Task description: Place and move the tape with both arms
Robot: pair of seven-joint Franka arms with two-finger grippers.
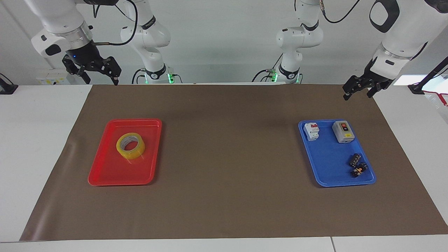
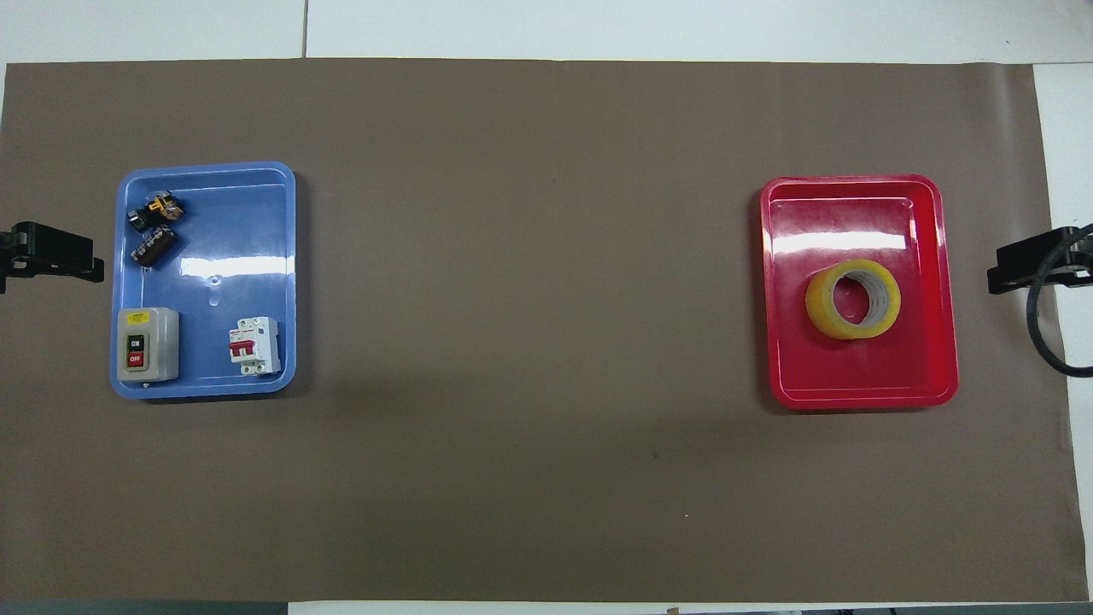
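Both hands hung released and empty: the left hand (image 1: 357, 91) over the brown mat's (image 1: 227, 157) edge near the blue plastic tray (image 1: 323, 164), the right hand (image 1: 99, 74) over the opposite edge. Well apart from either, the wide yellow translucent tape roll (image 1: 131, 145) lay flat in the red plastic tray (image 1: 108, 171).

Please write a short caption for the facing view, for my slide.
Tape lies in the red tray; both open tools, left and right, wait raised.
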